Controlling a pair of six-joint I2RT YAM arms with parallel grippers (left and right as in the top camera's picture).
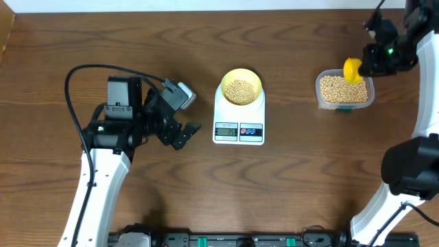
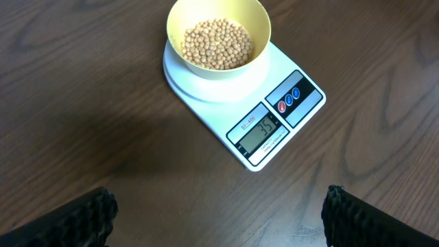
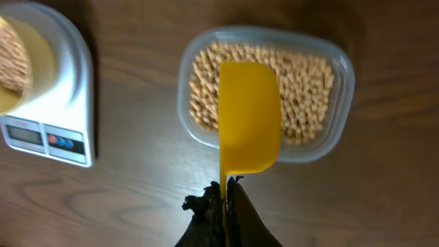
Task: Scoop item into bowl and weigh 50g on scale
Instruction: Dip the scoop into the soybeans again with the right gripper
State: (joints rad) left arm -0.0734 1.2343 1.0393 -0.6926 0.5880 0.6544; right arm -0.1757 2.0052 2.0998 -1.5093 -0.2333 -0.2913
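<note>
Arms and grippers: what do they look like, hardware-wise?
Both arms have white links and black joint housings. Left arm carries a looping black cable; right arm shows a green light. Left gripper, with ribbed jaws, and right gripper are black.

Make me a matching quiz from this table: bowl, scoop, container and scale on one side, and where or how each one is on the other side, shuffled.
Things:
1. bowl
2. scoop
3. container
4. scale

States:
A. shows 35
B. clear, on the right, holding beans
C. yellow, held above the container
D. pale yellow, on the scale, part-filled

Pairs: 1-D, 2-C, 3-B, 4-A
</note>
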